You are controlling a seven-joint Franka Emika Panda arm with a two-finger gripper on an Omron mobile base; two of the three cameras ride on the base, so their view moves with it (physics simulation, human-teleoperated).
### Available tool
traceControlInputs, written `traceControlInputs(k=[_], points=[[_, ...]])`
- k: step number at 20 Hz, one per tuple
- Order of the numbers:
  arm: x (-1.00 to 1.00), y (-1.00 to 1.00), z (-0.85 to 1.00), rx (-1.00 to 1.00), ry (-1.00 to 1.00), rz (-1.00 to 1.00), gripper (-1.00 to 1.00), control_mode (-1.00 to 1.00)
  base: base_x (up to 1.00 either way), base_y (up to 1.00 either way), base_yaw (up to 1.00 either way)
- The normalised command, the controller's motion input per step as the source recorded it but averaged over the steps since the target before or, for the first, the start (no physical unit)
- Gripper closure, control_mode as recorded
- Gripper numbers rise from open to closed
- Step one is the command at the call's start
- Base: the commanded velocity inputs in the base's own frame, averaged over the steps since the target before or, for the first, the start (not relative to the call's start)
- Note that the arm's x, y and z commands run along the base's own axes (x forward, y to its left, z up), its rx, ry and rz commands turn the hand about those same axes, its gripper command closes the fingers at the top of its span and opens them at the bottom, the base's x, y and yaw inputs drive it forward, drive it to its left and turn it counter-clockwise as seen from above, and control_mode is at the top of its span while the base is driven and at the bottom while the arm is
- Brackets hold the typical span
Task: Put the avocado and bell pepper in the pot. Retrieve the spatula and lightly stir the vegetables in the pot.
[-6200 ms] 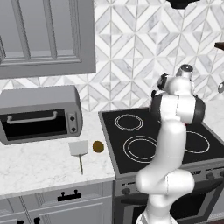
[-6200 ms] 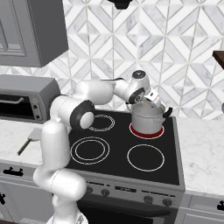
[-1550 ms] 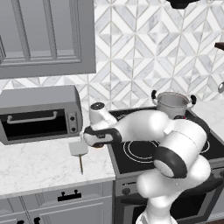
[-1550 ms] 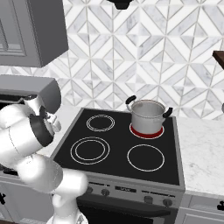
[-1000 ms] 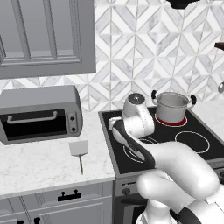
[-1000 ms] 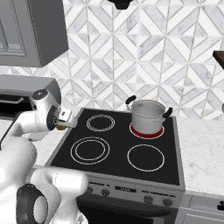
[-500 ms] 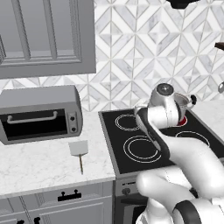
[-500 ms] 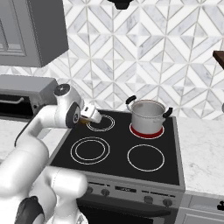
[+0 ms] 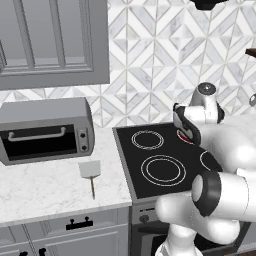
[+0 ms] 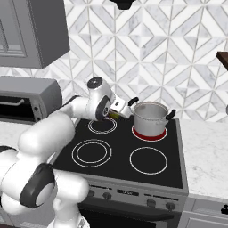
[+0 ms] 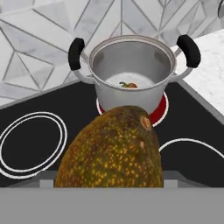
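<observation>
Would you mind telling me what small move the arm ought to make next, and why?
Probably carry the brownish-olive avocado on over the shiny steel pot before releasing: the gripper holds it just short of the rim, and the red bell pepper already lies inside.

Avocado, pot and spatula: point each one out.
avocado (image 11: 111, 148), hand view, speckled skin at its middle.
pot (image 10: 149, 118), right base view, steel side wall.
spatula (image 9: 90, 169), left base view, pale blade.

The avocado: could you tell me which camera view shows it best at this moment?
The hand view: the avocado is large in the foreground, speckled skin plain, held in the gripper short of the pot. The right base view gives a sliver of it at the gripper; in the left base view I cannot make it out.
</observation>
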Motion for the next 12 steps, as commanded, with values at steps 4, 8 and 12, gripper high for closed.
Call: traceControlInputs(k=[4, 8, 12], points=[[0.76, -0.83, -0.02, 0.03, 0.00, -0.01, 1.00, -1.00, 0.00, 0.00, 0.00], [0.74, -0.61, -0.11, 0.00, 0.00, 0.00, 1.00, -1.00, 0.00, 0.00, 0.00], [0.69, -0.51, -0.27, 0.00, 0.00, 0.00, 1.00, -1.00, 0.00, 0.00, 0.00]])
